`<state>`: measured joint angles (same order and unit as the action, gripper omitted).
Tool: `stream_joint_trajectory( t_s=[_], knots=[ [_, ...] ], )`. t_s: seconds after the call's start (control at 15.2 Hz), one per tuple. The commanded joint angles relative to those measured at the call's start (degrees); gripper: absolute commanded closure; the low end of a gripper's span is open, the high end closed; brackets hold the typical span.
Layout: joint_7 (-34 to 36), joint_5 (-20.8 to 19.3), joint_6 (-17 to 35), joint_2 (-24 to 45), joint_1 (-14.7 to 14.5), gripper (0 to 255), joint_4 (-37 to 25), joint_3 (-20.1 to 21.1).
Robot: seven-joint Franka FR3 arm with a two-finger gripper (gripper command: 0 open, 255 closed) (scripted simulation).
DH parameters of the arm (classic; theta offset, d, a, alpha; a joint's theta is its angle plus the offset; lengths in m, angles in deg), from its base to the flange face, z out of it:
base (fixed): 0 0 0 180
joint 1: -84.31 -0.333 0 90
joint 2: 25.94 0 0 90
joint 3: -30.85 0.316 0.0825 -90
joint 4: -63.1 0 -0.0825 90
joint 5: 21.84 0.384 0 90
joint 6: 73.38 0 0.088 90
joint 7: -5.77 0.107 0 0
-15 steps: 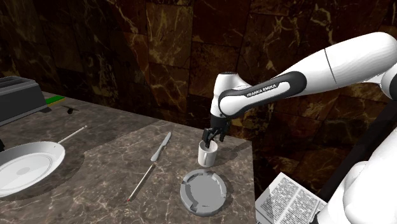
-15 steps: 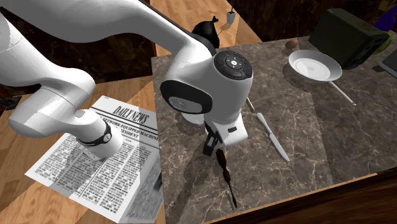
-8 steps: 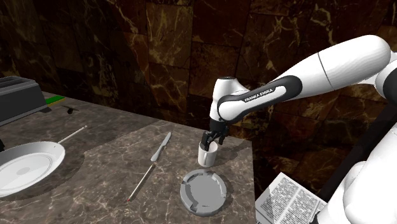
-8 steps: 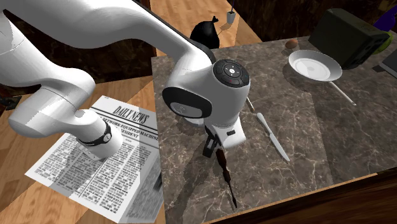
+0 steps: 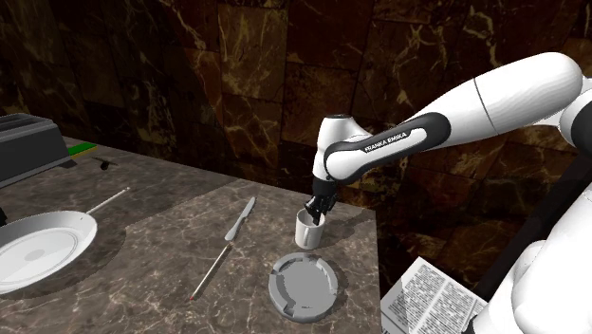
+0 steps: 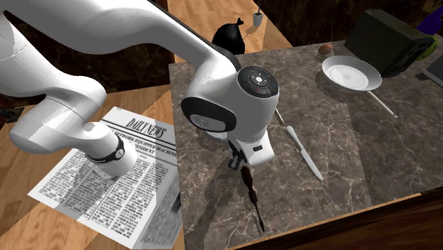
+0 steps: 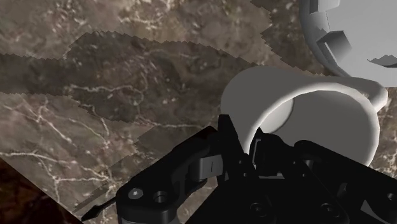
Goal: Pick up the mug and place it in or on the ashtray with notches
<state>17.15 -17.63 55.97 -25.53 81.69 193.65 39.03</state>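
Ashtray (image 5: 302, 287) with notched rim sits on bench (image 5: 161, 218) just beside claw (image 5: 317, 210), grey and low. Knife (image 5: 240, 219) and thin stick (image 5: 211, 272) lie further off, white pan (image 5: 38, 249) well apart. Claw narrow, fingers (image 7: 230, 143) pinching wall of white mug (image 5: 309, 231), one inside, one outside. Mug upright on bench, directly under claw. Forearm slants down, wrist bent, claw pointing down.

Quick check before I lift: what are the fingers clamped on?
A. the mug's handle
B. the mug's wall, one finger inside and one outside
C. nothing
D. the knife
B: in the wrist view the gripper straddles the wall of the white mug at the rim, while the handle sits on the side toward the ashtray.
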Motion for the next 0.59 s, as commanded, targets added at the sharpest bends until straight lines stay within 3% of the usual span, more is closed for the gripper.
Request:
stream_joint_trajectory(
  t_s=[0.0,0.53],
  knots=[
    [0.0,0.0,0.0,0.0,0.0,255,0.0,0.0],
    [0.0,0.1,-3.1,-1.8,0.0,255,-1.3,0.0]
  ],
)
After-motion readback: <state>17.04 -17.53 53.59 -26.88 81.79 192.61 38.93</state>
